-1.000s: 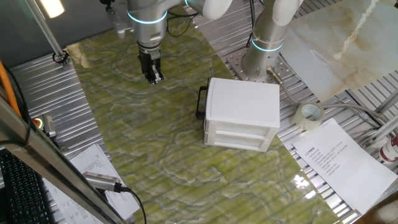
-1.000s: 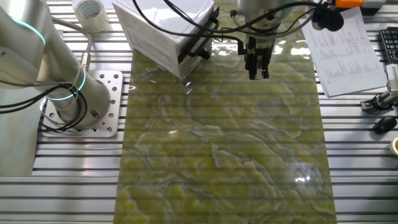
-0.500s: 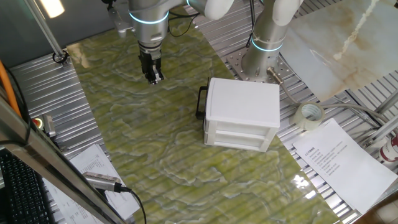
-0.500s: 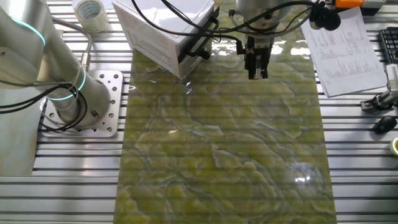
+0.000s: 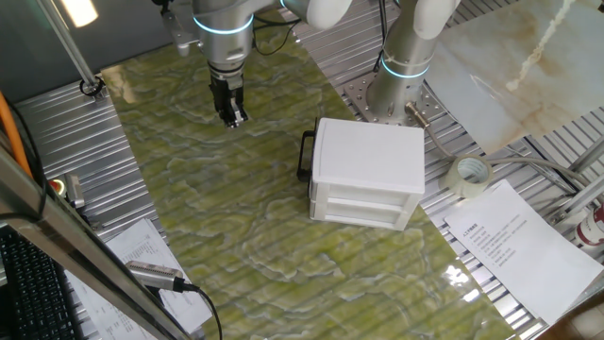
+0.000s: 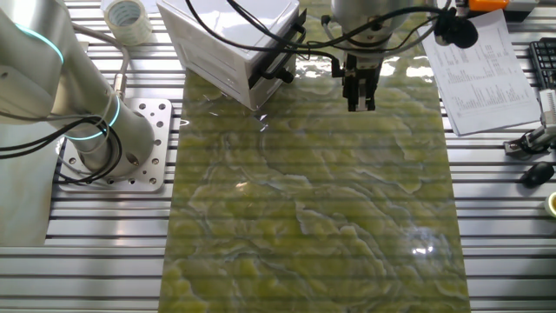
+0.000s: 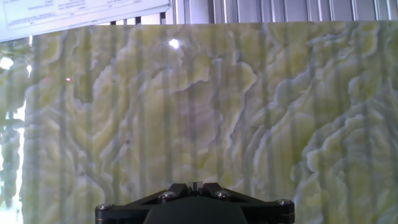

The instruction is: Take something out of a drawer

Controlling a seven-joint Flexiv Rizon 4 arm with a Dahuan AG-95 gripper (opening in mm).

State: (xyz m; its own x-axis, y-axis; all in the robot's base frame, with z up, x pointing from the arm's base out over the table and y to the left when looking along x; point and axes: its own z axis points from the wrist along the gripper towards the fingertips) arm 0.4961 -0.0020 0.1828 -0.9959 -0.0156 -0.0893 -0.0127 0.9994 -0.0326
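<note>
Our end effector (image 5: pixel 233 117) hung with fingers pressed together, holding nothing, above the green table (image 5: pixel 217 217), well apart from the white cabinet (image 5: pixel 366 172). Its drawer (image 5: pixel 326 156) sat closed, black handle (image 5: pixel 306 155) facing us; any cube inside was hidden. We judged it best to approach the handle squarely, spreading the fingers first.

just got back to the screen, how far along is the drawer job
Nothing looks done: the drawer sits shut in the white cabinet, and no cube is in sight. The gripper hangs over bare green mat, apart from the handle, fingers together and empty. Left: reach the handle, pull the drawer open, take a cube out.
</note>
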